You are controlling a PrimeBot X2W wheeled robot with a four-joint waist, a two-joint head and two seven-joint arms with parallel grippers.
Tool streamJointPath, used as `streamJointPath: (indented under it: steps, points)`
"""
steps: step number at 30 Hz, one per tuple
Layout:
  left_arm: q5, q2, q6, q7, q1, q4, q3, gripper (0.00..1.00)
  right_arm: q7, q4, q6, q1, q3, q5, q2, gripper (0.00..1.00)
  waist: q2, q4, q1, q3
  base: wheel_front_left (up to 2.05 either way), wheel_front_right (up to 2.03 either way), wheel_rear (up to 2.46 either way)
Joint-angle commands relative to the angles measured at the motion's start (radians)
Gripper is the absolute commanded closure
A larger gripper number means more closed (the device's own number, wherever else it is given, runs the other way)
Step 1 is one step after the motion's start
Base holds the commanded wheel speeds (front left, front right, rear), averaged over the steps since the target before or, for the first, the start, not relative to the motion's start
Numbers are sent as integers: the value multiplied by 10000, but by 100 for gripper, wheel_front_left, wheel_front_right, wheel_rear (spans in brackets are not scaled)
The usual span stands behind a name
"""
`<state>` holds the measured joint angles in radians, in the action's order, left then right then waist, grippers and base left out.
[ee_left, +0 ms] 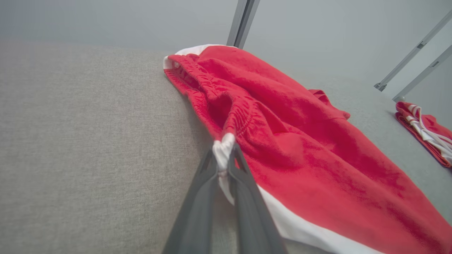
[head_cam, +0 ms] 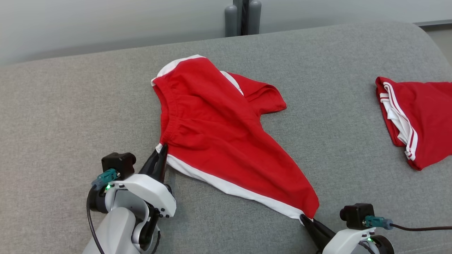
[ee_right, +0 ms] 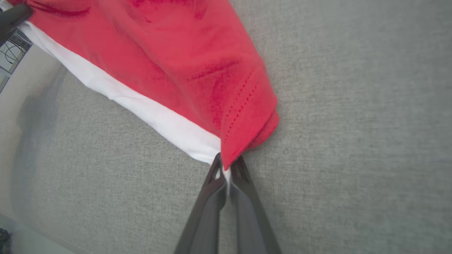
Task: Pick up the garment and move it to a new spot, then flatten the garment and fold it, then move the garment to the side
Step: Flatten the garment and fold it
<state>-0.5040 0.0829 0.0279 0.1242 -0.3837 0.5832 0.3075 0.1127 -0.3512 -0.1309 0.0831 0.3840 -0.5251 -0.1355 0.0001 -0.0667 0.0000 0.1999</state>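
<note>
Garment (head_cam: 219, 141) red, on grey fabric surface (head_cam: 53, 123); left hand (head_cam: 160, 151) pinching its waistband corner, right hand (head_cam: 304, 218) its leg hem corner; pale wall (head_cam: 106, 24) behind.

Grey worktop (head_cam: 70, 116): padded, covered in woven cloth, far right corner rounded. Two items lie on it. Item one: red garment (head_cam: 212, 130), white band along its near edge, gathered waistband to the left, spread and creased across the middle. Item two: striped red piece (head_cam: 420, 116), folded flat, at the right side, well apart from the first.
</note>
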Motion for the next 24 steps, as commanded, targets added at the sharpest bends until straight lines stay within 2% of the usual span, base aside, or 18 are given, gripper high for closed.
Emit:
streamJointPath:
  steps: [1, 8, 14, 16, 24]
  points:
    - [-92, 43, 3, -38, 161, -68, 47, 100, 21, -18, 4, -36, 96, 59, -88, 100, -1, 35, 0, -119, 0, 0, 0]
    - [-494, 36, 201, -490, 690, -700, 97, 100, 85, 947, 4, 321, -100, 34, -617, 100, -1, 188, 0, -599, 0, 0, 0]
    - [-900, 220, 394, -1334, 957, -2077, 183, 100, 463, 1758, 2, 969, -652, 232, -1211, 100, -1, 431, 0, -944, 0, 0, 0]
    - [-872, 348, 442, -1792, 991, -2592, 380, 100, 614, 2008, 2, 1315, -814, 292, -1209, 100, -1, 479, 0, -1053, 0, 0, 0]
    - [-1784, 700, 195, -3635, 537, -4787, 55, 100, 965, 2478, 2, 3019, -1113, 794, -1467, 100, -1, 548, 0, -1480, 0, 0, 0]
